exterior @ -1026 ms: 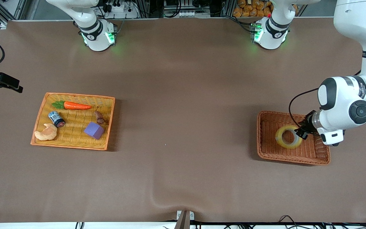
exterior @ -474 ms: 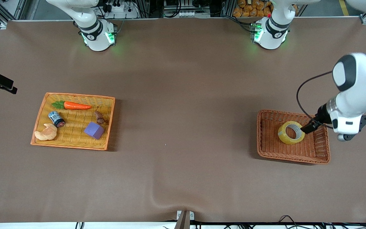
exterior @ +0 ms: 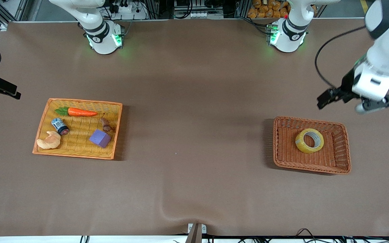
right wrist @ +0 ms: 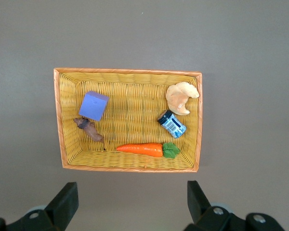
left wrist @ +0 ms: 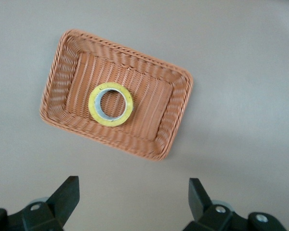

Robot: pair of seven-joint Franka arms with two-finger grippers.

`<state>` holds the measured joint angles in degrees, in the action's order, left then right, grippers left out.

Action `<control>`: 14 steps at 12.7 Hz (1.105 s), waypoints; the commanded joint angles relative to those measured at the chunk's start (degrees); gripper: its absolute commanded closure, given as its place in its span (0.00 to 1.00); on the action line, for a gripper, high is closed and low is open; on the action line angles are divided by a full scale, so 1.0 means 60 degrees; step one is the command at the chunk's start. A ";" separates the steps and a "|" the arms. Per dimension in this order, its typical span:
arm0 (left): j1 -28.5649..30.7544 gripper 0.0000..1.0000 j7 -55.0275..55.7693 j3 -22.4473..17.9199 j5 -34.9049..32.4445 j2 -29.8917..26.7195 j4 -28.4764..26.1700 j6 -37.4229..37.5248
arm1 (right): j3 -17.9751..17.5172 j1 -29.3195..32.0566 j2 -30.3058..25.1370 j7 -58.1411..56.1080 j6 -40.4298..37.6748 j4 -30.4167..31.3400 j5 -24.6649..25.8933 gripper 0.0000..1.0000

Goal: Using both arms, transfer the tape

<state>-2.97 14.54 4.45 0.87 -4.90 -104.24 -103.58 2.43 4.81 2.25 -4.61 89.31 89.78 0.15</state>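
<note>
- While the tape (exterior: 309,140) is lying flat in the brown wicker basket (exterior: 284,158) near the tabletop's edge at the left arm's end, nothing is touching it; its grey-white core is facing up, and it is sitting closer to the basket's rim that faces the robots' bases than to the rim nearest the front camera.
- Toward the right arm's end of the tabletop, a yellow wicker tray (exterior: 42,125) is carrying a carrot (exterior: 78,111), a small blue-and-white can (exterior: 60,126), a croissant (exterior: 49,140), a purple block (exterior: 100,138) and a small brown piece (exterior: 105,124) that is hard to identify.
- Between the tray and the basket the brown tabletop (exterior: 194,135) is lying bare.
- The left gripper (exterior: 329,97) is hanging in the air over the tabletop just beside the basket's rim on the bases' side, its fingers (left wrist: 67,195) standing wide apart with nothing between them; the left arm is being cut off by the view's edge.
- The right gripper (right wrist: 130,204) is hovering high over the tabletop beside the yellow tray, fingers spread apart and empty; in the front view only a dark part of it is showing at the edge.
</note>
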 commanded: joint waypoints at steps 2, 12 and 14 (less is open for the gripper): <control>0.0100 0.00 -0.2172 -0.0010 -0.0160 -0.0078 0.0920 0.1220 | -0.0053 0.0092 -0.0009 0.0138 0.0275 -0.0095 0.0165 0.00; -0.0018 0.00 -0.2174 0.0034 0.0367 0.1301 0.3532 0.2571 | -0.0067 0.0034 -0.0009 0.0080 0.0188 -0.0066 0.0150 0.00; -0.0003 0.00 -0.1985 0.0034 0.0382 0.1096 0.3328 0.2730 | -0.0067 -0.0010 -0.0009 0.0123 0.0188 -0.0051 0.0150 0.00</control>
<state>-3.23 2.24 4.60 2.10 2.39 -85.27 -89.75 2.40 4.76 2.25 -4.61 90.75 89.72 0.19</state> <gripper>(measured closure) 0.000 0.000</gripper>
